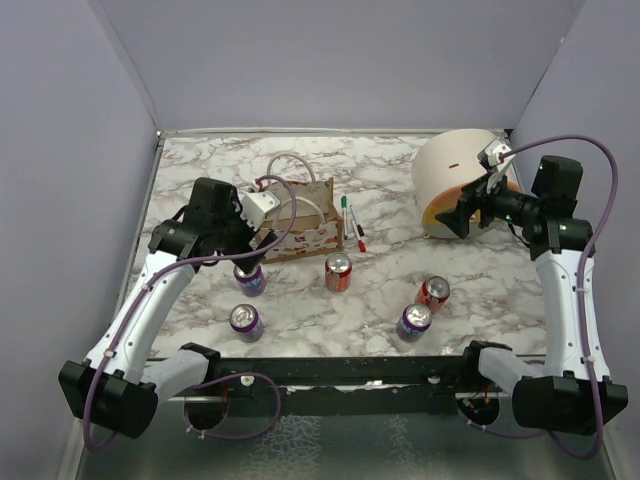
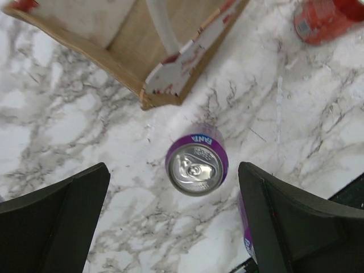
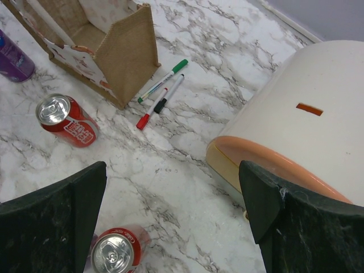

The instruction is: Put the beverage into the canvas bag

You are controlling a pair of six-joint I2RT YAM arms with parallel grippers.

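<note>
The canvas bag [image 1: 300, 222] stands left of the table's middle, brown with white rope handles; its corner [image 2: 165, 79] shows in the left wrist view. My left gripper [image 1: 247, 257] hovers open just in front of it, above an upright purple beverage can [image 2: 197, 165] that stands on the marble between the spread fingers, untouched. A second purple can [image 2: 245, 227] peeks from behind the right finger. My right gripper [image 1: 457, 216] is open and holds nothing, far right by the cream dome; its view shows the bag [image 3: 122, 54].
A red can [image 1: 338, 271] stands centre, another red can [image 1: 433, 292] and a purple can [image 1: 413, 321] right of it, a purple can [image 1: 245, 320] front left. Markers [image 1: 351, 225] lie beside the bag. The cream dome container [image 1: 458, 178] sits back right.
</note>
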